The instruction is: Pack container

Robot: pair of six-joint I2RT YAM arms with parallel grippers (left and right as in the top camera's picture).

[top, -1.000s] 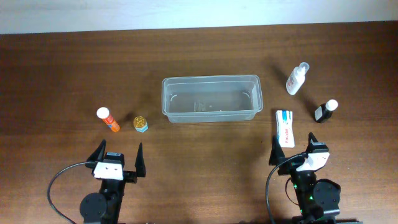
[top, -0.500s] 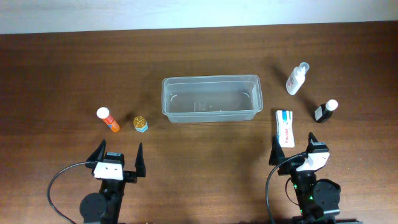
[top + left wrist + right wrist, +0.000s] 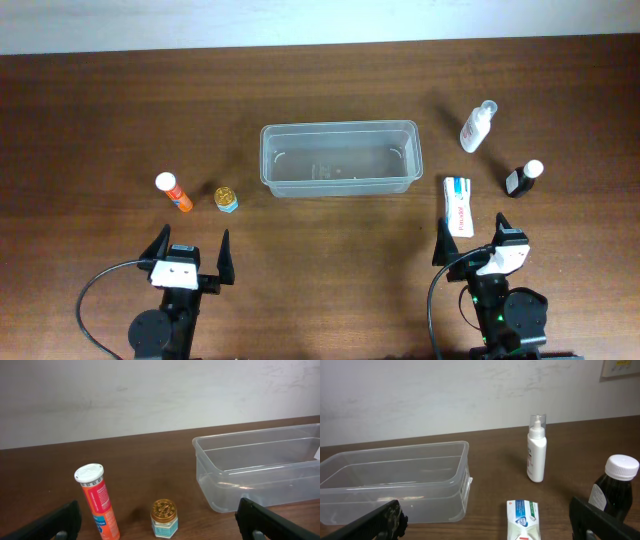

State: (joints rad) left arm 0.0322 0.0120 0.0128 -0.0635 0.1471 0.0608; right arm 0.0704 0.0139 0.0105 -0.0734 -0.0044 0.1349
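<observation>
The clear plastic container (image 3: 340, 160) sits empty at the table's centre; it also shows in the left wrist view (image 3: 260, 465) and the right wrist view (image 3: 395, 480). An orange tube (image 3: 174, 193) and a small gold-lidded jar (image 3: 226, 200) stand left of it. A white spray bottle (image 3: 477, 127), a dark bottle with a white cap (image 3: 523, 178) and a white toothpaste box (image 3: 458, 206) lie to its right. My left gripper (image 3: 188, 251) is open and empty near the front edge, in front of the tube and jar. My right gripper (image 3: 474, 238) is open and empty just in front of the box.
The dark wooden table runs to a white wall at the back. The tube (image 3: 97, 502) and jar (image 3: 164, 519) stand close beyond the left fingers. The box (image 3: 522, 520) lies just beyond the right fingers, with the dark bottle (image 3: 615, 487) to its right.
</observation>
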